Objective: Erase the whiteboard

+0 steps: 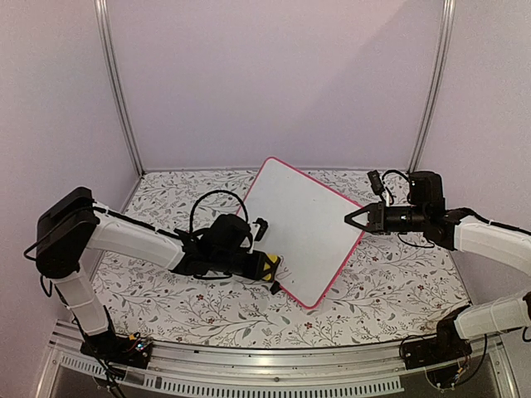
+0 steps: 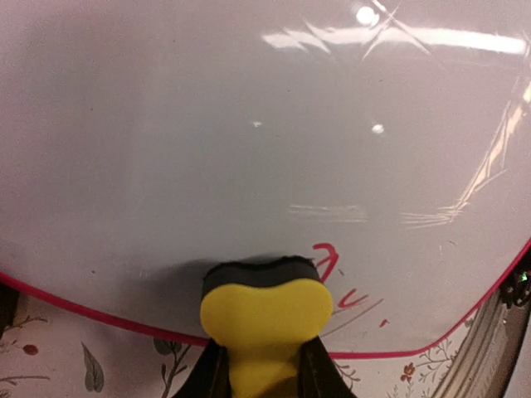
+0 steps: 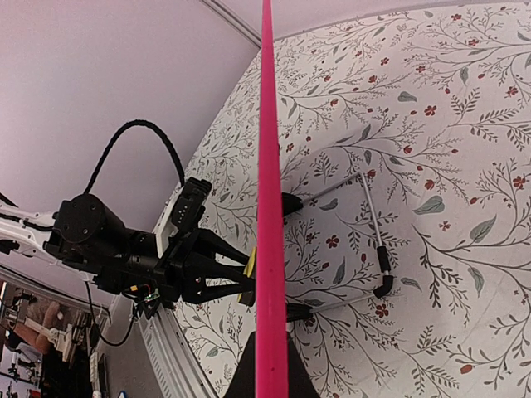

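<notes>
Floral-print table (image 1: 166, 307), lilac walls (image 1: 274, 75) on three sides. Whiteboard (image 1: 303, 228) mid-table, tilted on wire stand (image 3: 375, 240), pink frame. My left gripper (image 1: 260, 265) clamped on yellow eraser (image 2: 264, 319); its felt presses board near lower corner, just beside red marks (image 2: 332, 269). Rest of surface there glossy white. My right gripper (image 1: 355, 219) pinches board's right edge. Floral cloth shows in front and on both sides.

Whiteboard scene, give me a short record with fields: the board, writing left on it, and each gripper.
board: glossy white rectangular whiteboard with pink-red frame, propped tilted on floral tablecloth
writing: few red strokes near lower edge, rest blank
left gripper: shut on yellow eraser with black felt, pressed to board beside strokes
right gripper: clamps board's right edge
</notes>
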Action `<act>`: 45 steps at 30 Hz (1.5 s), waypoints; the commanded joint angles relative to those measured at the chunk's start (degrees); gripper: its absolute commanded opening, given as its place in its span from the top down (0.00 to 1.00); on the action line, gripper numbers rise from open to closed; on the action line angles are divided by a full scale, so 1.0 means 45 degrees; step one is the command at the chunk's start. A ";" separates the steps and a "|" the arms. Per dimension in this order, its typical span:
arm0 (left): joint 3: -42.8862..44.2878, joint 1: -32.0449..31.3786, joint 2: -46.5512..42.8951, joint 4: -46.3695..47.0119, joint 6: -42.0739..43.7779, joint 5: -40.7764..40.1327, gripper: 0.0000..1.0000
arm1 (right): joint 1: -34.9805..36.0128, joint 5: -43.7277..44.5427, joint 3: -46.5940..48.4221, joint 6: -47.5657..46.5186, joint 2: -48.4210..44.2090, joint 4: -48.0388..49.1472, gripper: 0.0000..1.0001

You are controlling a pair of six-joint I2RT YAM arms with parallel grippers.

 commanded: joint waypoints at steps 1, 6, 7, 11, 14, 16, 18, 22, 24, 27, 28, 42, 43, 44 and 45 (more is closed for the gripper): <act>-0.0067 -0.0143 0.0139 -0.0581 -0.0095 0.0062 1.00 | 0.0341 -0.0394 0.0239 -0.0425 0.0240 0.0605 1.00; 0.0617 -0.0145 0.0384 -0.0832 0.0205 0.0083 1.00 | 0.0383 -0.0329 0.0241 -0.0448 0.0206 0.0586 1.00; 0.0784 -0.0146 0.0476 -0.0910 0.0264 0.0052 1.00 | 0.0378 -0.0342 0.0240 -0.0445 0.0215 0.0586 1.00; 0.1369 -0.0146 0.0851 -0.1114 0.0460 0.0064 1.00 | 0.0377 -0.0367 0.0221 -0.0498 0.0244 0.0586 1.00; 0.1722 -0.0126 0.1057 -0.1188 0.0596 -0.0022 1.00 | 0.0371 -0.0367 0.0216 -0.0503 0.0273 0.0605 1.00; 0.1937 -0.0107 0.1194 -0.1235 0.0669 -0.0044 1.00 | 0.0371 -0.0367 0.0213 -0.0510 0.0302 0.0610 1.00; 0.2144 -0.0105 0.1351 -0.1300 0.0722 -0.0018 1.00 | 0.0376 -0.0334 0.0220 -0.0539 0.0303 0.0598 1.00; 0.2069 -0.0107 0.1468 -0.1268 0.0659 0.0044 1.00 | 0.0371 -0.0311 0.0201 -0.0542 0.0303 0.0572 1.00; 0.1873 -0.0117 0.1390 -0.1224 0.0566 0.0027 1.00 | 0.0371 -0.0291 0.0210 -0.0575 0.0286 0.0566 1.00; 0.1351 -0.0126 0.1099 -0.1004 0.0408 0.0044 1.00 | 0.0371 -0.0306 0.0237 -0.0563 0.0284 0.0566 1.00; 0.1173 -0.0127 0.0976 -0.0963 0.0358 0.0044 1.00 | 0.0371 -0.0295 0.0239 -0.0562 0.0298 0.0566 1.00; -0.0666 -0.0301 -0.0509 -0.0966 -0.0094 -0.0102 1.00 | 0.0403 -0.0246 0.0318 -0.0581 0.0255 0.0429 1.00; -0.0710 -0.0300 -0.0580 -0.0990 -0.0071 -0.0191 1.00 | 0.0392 -0.0234 0.0318 -0.0581 0.0246 0.0439 1.00; -0.0703 -0.0293 -0.0656 -0.0993 -0.0031 -0.0283 1.00 | 0.0391 -0.0238 0.0320 -0.0581 0.0245 0.0431 1.00; -0.0658 -0.0301 -0.0679 -0.0994 0.0039 -0.0368 1.00 | 0.0405 -0.0238 0.0335 -0.0581 0.0245 0.0439 1.00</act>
